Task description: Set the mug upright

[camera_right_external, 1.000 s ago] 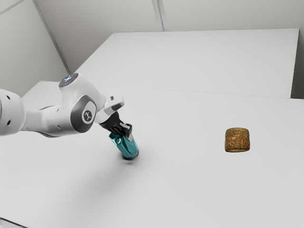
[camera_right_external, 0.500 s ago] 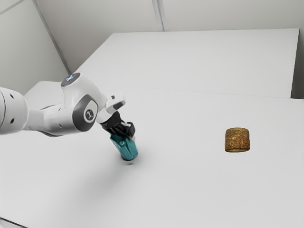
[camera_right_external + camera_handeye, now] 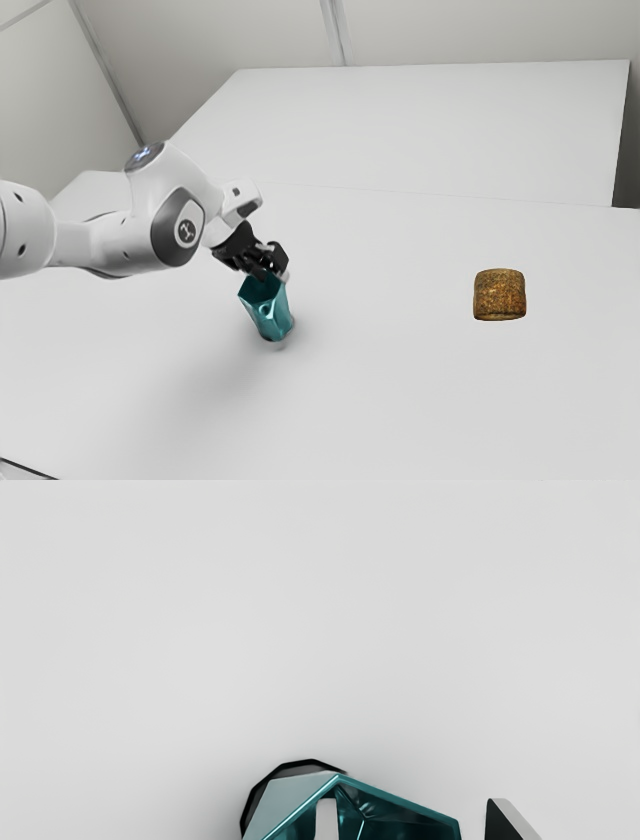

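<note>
a glossy, metallic-looking teal faceted mug (image 3: 268, 312) leans mouth-up, well to the exterior view's left of a mottled brown cylinder (image 3: 499, 295). black gripper (image 3: 270, 274) spread, one finger (image 3: 327, 821) inside the mouth. likely stiff, slippery; best held by its wall.

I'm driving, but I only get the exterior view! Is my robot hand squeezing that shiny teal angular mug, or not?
Observer: Not squeezing: the wrist view shows a gap between one black-and-grey finger of the open hand and the teal mug's rim.

Operator: Ooh! Where's the other finger?

Observer: Its pale tip shows within the outline of the mug's opening. How deep it goes, I can't tell.
</note>
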You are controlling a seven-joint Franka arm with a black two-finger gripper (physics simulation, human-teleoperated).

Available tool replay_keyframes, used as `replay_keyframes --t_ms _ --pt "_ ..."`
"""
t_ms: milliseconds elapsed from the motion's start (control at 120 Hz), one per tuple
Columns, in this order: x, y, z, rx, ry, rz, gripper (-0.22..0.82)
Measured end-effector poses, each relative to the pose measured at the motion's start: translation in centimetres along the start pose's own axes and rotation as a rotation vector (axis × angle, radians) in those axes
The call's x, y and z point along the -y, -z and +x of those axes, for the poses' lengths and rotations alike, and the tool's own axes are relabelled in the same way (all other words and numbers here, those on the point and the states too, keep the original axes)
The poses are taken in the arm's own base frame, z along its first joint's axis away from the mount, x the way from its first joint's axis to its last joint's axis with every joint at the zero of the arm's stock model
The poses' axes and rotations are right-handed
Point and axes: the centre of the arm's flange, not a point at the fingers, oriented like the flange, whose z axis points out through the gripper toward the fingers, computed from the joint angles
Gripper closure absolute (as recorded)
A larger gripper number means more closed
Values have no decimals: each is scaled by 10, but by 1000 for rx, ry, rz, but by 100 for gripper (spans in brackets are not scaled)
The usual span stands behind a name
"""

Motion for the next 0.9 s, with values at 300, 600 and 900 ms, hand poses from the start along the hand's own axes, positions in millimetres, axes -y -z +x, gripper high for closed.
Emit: replay_keyframes --t_ms 300,600,900 --pt "-9 16 6 52 -27 -15 29" --pt "5 129 108 57 -125 99 7" --pt "-19 239 127 87 -224 131 2"
